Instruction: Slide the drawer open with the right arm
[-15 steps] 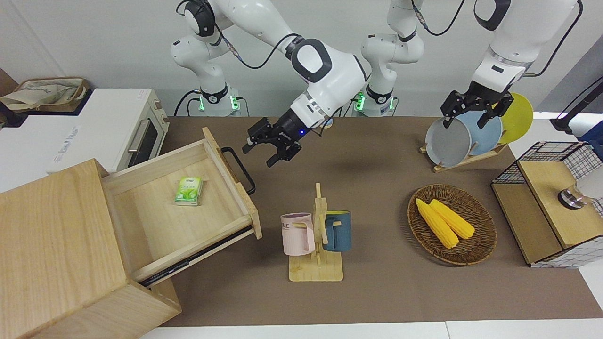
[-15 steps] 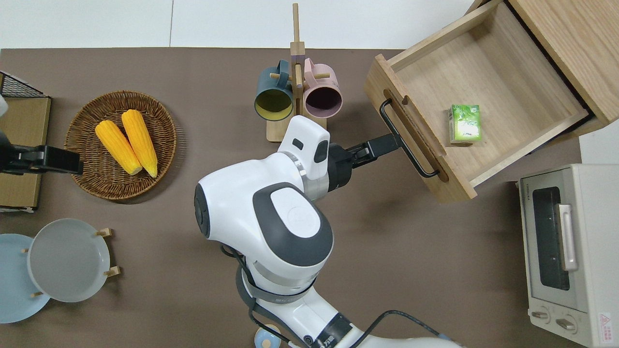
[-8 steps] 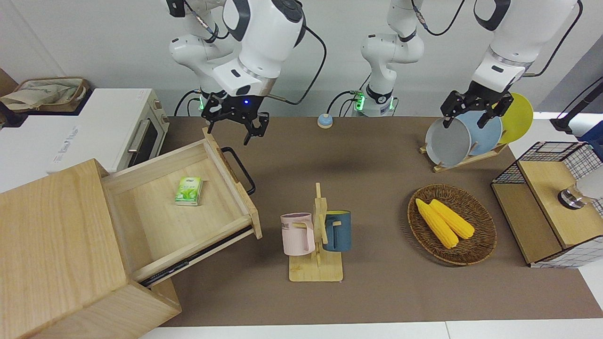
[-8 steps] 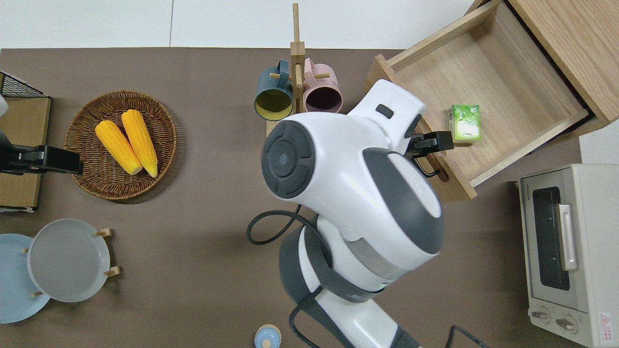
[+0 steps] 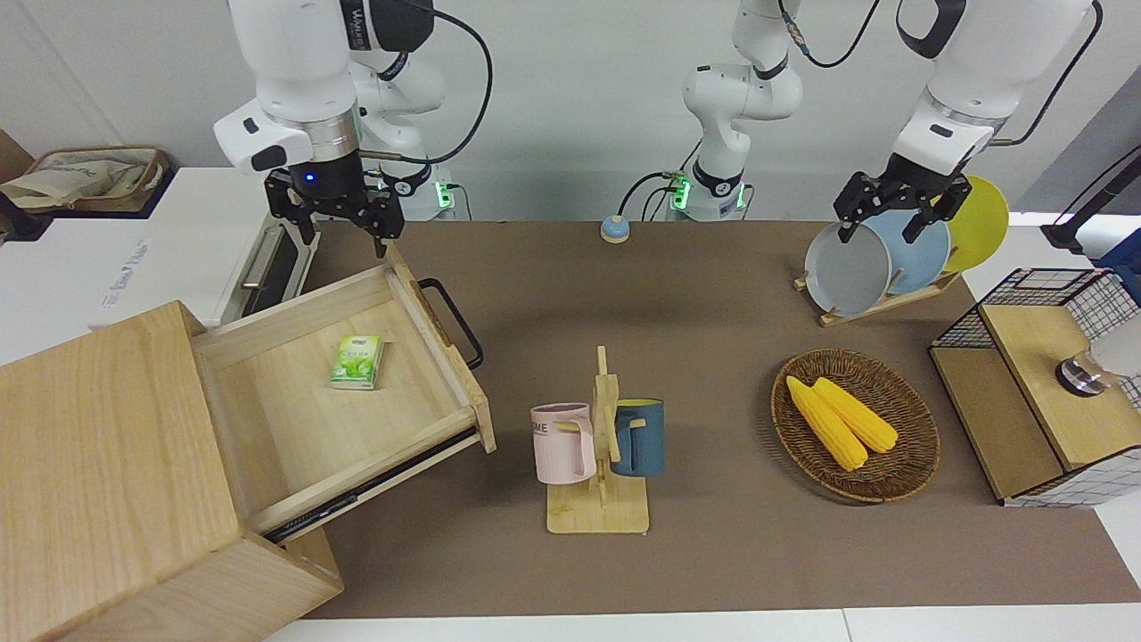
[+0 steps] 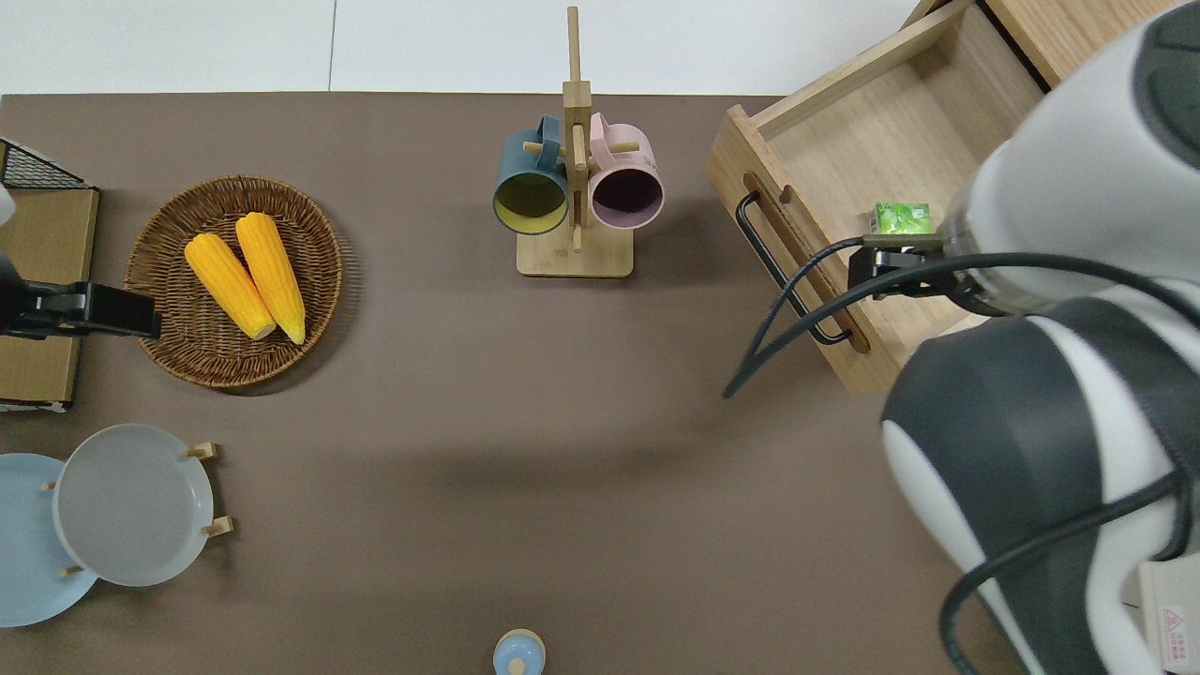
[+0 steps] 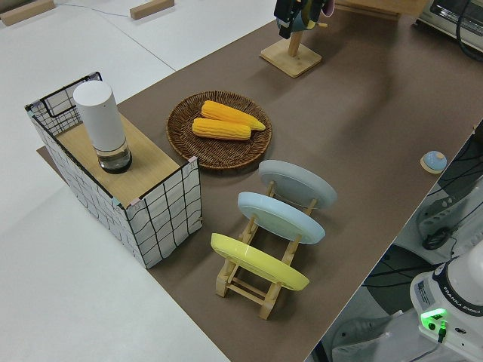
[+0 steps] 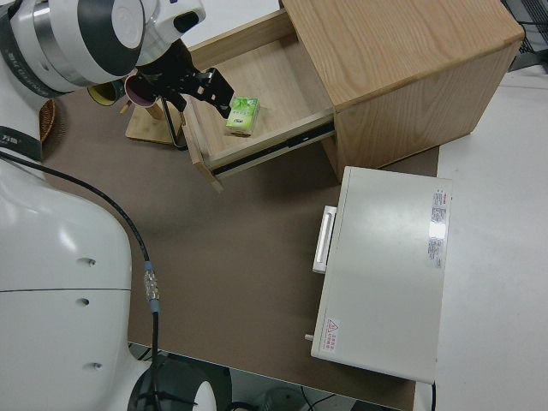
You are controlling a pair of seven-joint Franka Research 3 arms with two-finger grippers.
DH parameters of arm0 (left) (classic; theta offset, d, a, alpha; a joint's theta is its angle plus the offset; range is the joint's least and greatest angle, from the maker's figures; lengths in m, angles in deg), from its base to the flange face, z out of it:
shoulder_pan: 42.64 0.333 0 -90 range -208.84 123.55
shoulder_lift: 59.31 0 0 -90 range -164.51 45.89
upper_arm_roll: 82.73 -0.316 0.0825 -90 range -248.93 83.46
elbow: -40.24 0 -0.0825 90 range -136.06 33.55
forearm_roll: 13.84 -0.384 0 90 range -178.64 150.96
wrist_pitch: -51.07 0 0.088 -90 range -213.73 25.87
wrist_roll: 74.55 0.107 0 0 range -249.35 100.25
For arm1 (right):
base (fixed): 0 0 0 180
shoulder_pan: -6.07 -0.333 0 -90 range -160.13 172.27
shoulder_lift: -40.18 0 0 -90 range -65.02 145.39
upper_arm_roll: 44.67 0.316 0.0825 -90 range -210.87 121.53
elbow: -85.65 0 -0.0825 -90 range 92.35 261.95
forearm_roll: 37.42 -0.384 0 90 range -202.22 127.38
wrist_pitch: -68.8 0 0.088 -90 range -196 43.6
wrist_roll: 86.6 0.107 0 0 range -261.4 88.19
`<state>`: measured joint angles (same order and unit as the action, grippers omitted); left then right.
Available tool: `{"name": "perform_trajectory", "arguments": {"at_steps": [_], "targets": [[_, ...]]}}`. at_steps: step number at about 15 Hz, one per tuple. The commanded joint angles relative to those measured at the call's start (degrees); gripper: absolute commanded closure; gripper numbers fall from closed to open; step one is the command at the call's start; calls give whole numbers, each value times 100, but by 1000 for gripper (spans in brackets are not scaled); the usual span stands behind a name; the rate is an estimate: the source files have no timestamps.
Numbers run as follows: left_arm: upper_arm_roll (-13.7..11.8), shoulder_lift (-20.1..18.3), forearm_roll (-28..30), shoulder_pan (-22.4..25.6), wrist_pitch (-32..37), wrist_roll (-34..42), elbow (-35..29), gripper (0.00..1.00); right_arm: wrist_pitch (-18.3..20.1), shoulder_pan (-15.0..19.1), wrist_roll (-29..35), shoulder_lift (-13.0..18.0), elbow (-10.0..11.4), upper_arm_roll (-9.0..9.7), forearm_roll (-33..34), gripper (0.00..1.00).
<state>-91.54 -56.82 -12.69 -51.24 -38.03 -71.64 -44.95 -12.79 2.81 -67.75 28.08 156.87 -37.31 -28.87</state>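
**Drawer out, gripper off the handle**

Seemingly the pull is done. The drawer [image 5: 348, 392] stands well out of the wooden cabinet [image 5: 107, 481], its floor bare except for a small green packet [image 5: 357, 361] whose print I cannot read. My right gripper [image 5: 337, 214] hangs empty with its fingers spread, up in the air over the drawer's corner nearest my base, apart from the black U-shaped handle [image 5: 453, 321], which lies below me toward the mug rack [image 5: 599, 446]. Nothing looks left but to retreat, I judge. The pink mug [image 5: 563, 443] shows letters ending "ME". The toaster oven [image 8: 381, 274] carries a label too small to read. My left arm is parked, its gripper [image 5: 900, 207] open.
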Motion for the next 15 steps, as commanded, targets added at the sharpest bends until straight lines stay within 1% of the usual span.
{"name": "perform_trajectory", "arguments": {"at_steps": [1, 2, 3, 4, 5, 9, 10, 11, 12, 15], "targets": [[-95, 76, -72, -99, -2, 43, 117, 2, -234, 448, -417, 112, 173, 64, -476, 13], [-95, 76, -63, -99, -2, 43, 117, 2, -312, 545, -566, 103, 200, 55, -634, 13], [-95, 76, -71, -99, -2, 43, 117, 2, -470, 624, -715, 95, 217, 55, -775, 13], [-95, 76, -72, -99, -2, 43, 117, 2, -506, 651, -682, 86, 261, 55, -768, 13], [-95, 76, -72, -99, -2, 43, 117, 2, -550, 660, -734, 60, 261, 55, -759, 13], [-95, 76, -72, -99, -2, 43, 117, 5, -498, 721, -1094, 33, 261, 55, -663, 13], [-95, 76, -72, -99, -2, 43, 117, 2, -498, 721, -1243, 24, 261, 55, -662, 13], [-95, 76, -72, -99, -2, 43, 117, 5, -498, 721, -1601, 24, 261, 55, -689, 13], [-95, 76, -72, -99, -2, 43, 117, 2, -498, 713, -1709, 24, 261, 55, -715, 13], [-95, 76, -72, -99, -2, 43, 117, 2, -498, 835, -1710, 7, 261, 64, -803, 13]]}}
